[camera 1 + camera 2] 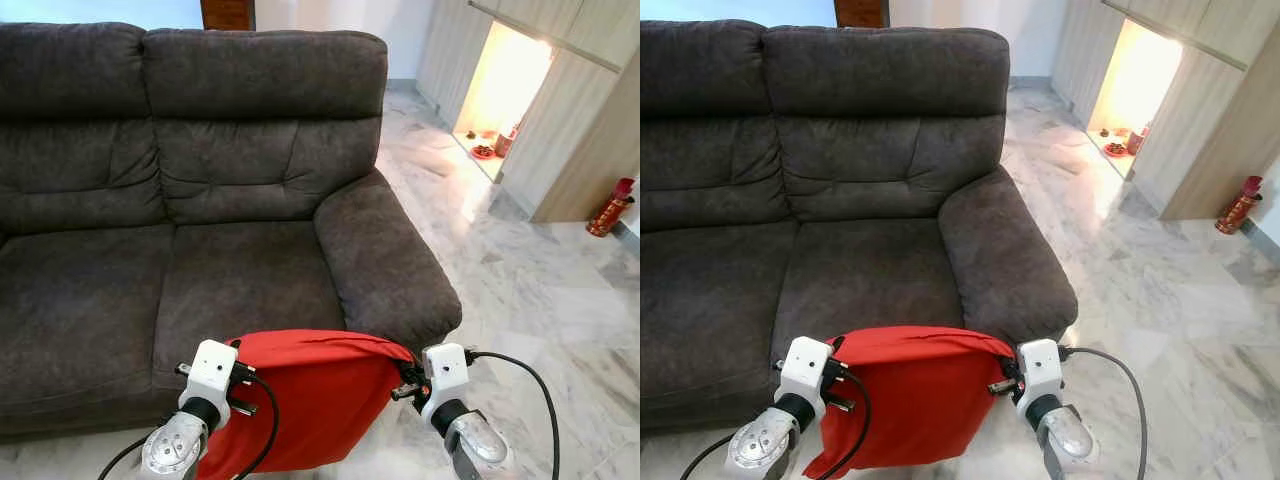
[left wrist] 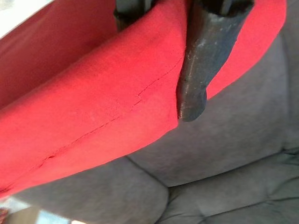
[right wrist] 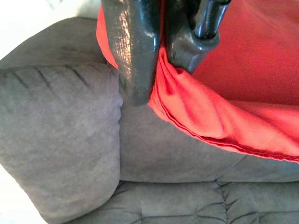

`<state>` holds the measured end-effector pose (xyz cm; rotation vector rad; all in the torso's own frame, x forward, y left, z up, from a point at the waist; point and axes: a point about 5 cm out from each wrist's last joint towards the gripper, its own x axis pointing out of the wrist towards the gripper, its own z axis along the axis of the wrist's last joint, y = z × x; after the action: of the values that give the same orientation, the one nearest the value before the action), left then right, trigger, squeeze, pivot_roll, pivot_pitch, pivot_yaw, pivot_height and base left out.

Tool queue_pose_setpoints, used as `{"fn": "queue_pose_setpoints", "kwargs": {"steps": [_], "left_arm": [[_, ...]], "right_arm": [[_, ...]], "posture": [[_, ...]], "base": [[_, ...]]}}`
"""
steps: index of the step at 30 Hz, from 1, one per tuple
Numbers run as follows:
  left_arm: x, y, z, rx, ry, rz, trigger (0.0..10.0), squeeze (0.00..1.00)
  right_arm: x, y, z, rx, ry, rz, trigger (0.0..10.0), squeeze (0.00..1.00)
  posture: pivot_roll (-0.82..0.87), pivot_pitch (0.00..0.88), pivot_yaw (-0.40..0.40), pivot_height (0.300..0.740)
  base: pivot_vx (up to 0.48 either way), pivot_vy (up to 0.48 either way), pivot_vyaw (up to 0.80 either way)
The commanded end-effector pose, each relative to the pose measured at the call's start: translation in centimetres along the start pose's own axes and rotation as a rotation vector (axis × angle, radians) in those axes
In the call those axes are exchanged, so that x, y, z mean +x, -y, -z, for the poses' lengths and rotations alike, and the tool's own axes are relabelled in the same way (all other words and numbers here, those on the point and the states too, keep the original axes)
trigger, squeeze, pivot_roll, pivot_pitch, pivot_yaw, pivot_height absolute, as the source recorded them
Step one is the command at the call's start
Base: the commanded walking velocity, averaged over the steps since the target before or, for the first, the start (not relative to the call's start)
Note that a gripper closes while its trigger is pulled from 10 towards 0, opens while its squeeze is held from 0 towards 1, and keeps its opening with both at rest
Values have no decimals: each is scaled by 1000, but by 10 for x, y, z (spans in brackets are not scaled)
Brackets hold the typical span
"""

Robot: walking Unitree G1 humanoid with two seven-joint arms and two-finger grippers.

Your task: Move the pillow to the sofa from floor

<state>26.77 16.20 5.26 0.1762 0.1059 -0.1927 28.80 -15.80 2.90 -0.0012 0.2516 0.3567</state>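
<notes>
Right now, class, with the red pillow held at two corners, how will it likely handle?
The red pillow probably flops: it hangs slack between the left gripper and right gripper. Likely light, since pinched corners carry it. Fabric bunches at the fingers, so slipping seems unlikely.

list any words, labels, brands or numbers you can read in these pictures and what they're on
There is no text to read in any view.
Red pillow: plain cloth, no tag or print showing.
Sofa: plain dark grey fabric, no label.
Left hand and right hand, both shut on the pillow's top corners: no markings legible.
Red fire extinguisher by the wall: any label is too small to read.
</notes>
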Motion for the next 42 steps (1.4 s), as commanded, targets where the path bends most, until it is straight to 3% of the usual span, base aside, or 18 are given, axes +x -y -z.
{"fn": "queue_pose_setpoints", "kwargs": {"steps": [1, 4, 6, 8, 22, 27, 29, 35, 42], "left_arm": [[2, -15, -24, -2, 117, -104, 10000, 0], [-1, -24, -38, 3, 213, -181, 10000, 0], [-2, -27, -42, 11, 231, -205, 10000, 0], [-3, -38, -51, 75, 263, -254, 10000, 0], [0, -36, -59, 103, 283, -255, 10000, 0], [0, -38, -60, 109, 282, -267, 10000, 0], [0, -38, -60, 113, 285, -261, 10000, 0], [0, -37, -62, 111, 289, -260, 10000, 0], [0, -36, -63, 128, 295, -247, 10000, 0]], "right_arm": [[-4, 14, -8, -56, 34, 71, 10000, 0], [-4, 19, -21, -113, 115, 112, 10000, 0], [-4, 21, -26, -96, 147, 126, 10000, 0], [-4, 24, -43, -43, 248, 131, 10000, 0], [-2, 18, -50, -122, 250, 69, 10000, 0], [0, 16, -53, -125, 256, 55, 10000, 0], [3, 6, -63, -157, 292, 5, 10000, 0], [4, -1, -67, -182, 304, -24, 10000, 0], [5, -7, -74, -118, 336, -26, 10000, 0]], "posture": [[39, 21, 13, 740], [38, 10, 20, 740], [41, 8, 21, 740], [40, 0, 22, 740], [44, 27, 19, 740], [52, 36, 15, 740], [45, 48, 20, 740], [51, 52, 20, 740], [43, 49, 26, 740]], "base": [[0, 0, 0], [0, 0, 390], [0, 0, 675], [0, 0, 559], [0, 0, 31], [311, 0, 0], [401, 0, 0], [420, 0, 400], [424, 0, 114]]}}
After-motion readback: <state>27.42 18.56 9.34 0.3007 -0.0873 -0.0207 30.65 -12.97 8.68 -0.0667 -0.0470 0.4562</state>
